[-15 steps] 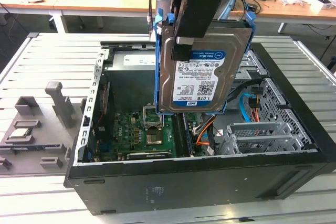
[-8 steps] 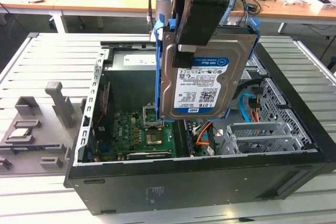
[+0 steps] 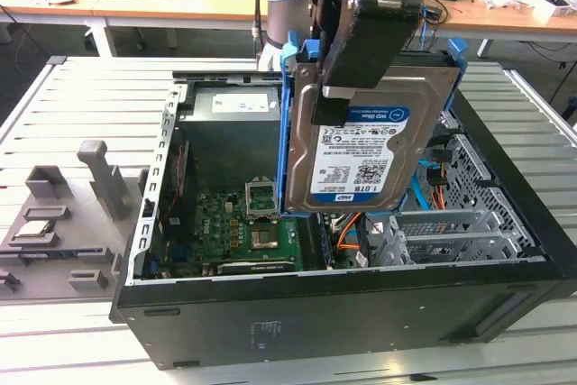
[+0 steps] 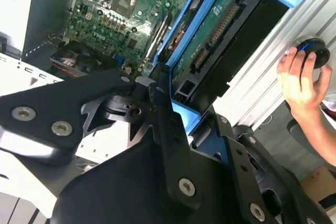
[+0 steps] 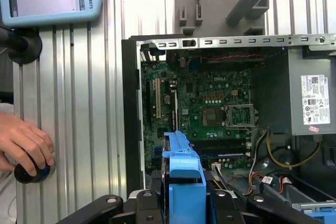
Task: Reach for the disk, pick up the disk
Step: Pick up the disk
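End effector [image 3: 361, 51] is clamped on the disk [image 3: 365, 146], which is held upright in the air above the open computer case [image 3: 361, 304] in the exterior view. Blue side rails [image 5: 181, 174] are seen gripped in both wrist views. Motherboard [image 5: 205, 108] lies below inside the case. A person's hand [image 4: 299, 80] is seen on a black knob [image 4: 314, 52] at the slatted desk [image 3: 90, 96].

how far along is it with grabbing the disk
The reach looks done and so does the pick: in the exterior view the tool is clamped on the disk, which hangs upright above the open computer case, clear of the motherboard. The second wrist view shows its blue rail gripped. Nothing of the pick-up appears left.
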Controlling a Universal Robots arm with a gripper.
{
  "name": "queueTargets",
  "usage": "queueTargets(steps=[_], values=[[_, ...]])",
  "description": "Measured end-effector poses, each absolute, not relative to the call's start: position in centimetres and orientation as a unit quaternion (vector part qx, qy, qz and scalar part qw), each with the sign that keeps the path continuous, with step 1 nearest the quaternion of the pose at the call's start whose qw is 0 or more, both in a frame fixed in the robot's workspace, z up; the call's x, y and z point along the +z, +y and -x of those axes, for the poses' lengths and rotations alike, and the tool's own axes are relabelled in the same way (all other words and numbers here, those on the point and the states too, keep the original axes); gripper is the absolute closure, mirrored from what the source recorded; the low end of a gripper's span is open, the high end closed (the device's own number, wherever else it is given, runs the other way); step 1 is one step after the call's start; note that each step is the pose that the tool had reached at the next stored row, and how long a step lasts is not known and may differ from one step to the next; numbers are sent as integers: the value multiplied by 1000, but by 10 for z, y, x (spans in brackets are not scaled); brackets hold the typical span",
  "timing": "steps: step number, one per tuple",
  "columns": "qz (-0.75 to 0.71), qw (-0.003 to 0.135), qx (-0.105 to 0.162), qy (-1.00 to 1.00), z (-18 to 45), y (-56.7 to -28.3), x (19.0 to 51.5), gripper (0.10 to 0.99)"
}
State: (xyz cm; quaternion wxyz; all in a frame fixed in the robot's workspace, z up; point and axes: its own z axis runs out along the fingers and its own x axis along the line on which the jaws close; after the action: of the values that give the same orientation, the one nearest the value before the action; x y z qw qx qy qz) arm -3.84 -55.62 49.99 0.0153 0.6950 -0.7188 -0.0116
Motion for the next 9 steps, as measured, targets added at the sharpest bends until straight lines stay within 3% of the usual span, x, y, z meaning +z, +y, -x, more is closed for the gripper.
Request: queueTargets(steps=[9], values=[[-695,15,-12,-719,7,-556,500,718]])
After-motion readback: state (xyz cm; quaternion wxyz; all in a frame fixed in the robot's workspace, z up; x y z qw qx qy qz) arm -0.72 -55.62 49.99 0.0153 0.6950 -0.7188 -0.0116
